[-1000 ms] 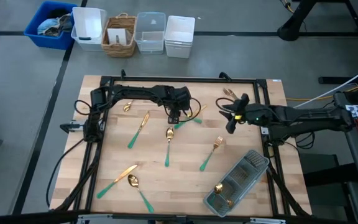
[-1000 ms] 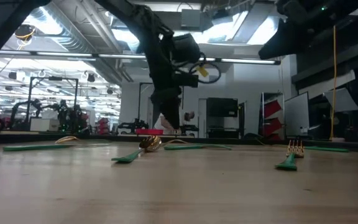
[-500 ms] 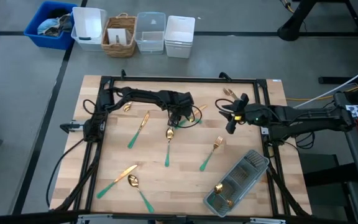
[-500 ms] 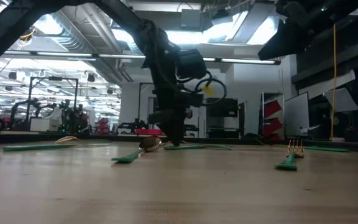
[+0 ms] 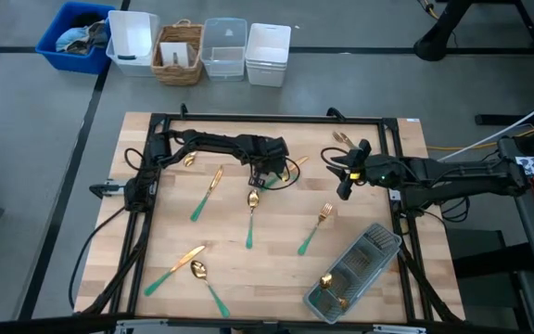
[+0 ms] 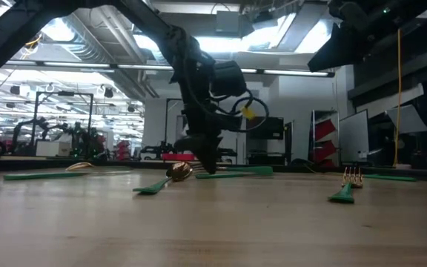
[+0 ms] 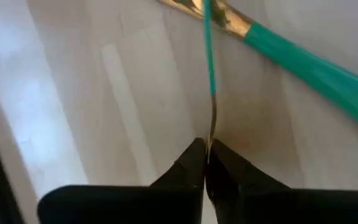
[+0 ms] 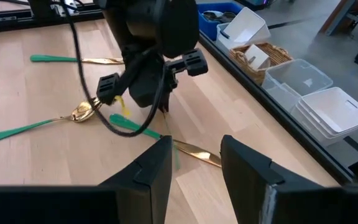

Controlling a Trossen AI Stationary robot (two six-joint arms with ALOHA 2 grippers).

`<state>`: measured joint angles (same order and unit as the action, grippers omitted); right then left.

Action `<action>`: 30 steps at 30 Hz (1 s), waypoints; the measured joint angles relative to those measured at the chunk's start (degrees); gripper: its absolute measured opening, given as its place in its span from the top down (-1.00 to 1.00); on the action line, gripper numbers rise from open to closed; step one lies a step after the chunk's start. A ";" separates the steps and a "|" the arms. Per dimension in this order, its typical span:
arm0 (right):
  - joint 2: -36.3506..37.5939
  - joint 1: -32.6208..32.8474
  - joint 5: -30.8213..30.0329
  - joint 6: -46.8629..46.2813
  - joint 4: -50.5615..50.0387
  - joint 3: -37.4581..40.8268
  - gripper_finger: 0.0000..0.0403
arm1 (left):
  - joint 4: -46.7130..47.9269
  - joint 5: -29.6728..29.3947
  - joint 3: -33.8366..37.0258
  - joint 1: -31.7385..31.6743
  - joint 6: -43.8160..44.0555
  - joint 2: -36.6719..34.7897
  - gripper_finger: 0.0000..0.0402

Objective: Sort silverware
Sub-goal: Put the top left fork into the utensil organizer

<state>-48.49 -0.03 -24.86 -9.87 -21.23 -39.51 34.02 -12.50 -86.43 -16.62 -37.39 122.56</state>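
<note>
Left gripper [image 5: 264, 175] pinching the end of a piece of silverware near the middle of the far half of the table [image 5: 248, 278].

Its two dark fingers [image 7: 194, 163] are closed to a sliver on the thin gold end of a fork or similar piece [image 7: 211, 68], whose slim teal handle runs straight away from the tips and crosses a second, broader teal-handled piece [image 7: 303, 71] lying on the wood. A gold spoon [image 5: 251, 215] with a teal handle lies just beside this gripper, a knife [image 5: 206, 193] a little farther off. The right gripper [image 5: 345, 176] hangs above the table's right part, well apart from the left one, its fingers [image 8: 151, 171] spread with a clear gap and nothing between them. A clear tray [image 5: 354, 271] sits at the near right corner.
</note>
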 joint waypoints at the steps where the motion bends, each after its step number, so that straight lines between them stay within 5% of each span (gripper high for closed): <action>1: 0.00 0.00 0.00 0.00 0.02 0.00 0.31 | 0.05 -0.29 0.01 0.01 -0.11 0.02 0.96; 12: 1.05 0.00 0.04 -0.02 -0.57 0.00 0.31 | -0.26 -13.23 -0.15 3.63 -4.03 -2.38 0.98; 19: 4.67 0.00 0.10 -0.11 -2.92 0.02 0.31 | -3.92 -31.36 -0.15 9.68 -11.21 -7.16 0.99; 23: 6.38 0.00 1.48 -0.13 -4.02 0.02 0.31 | -13.69 -39.86 -0.20 14.72 -21.84 -8.76 0.99; 30: 9.32 0.00 2.00 -0.09 -6.59 0.02 0.31 | -39.56 -40.19 -0.23 23.34 -48.19 -9.53 1.00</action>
<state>-39.17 -0.03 -22.87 -9.96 -27.82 -39.48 -5.54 -52.68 -86.66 6.72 -85.58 113.03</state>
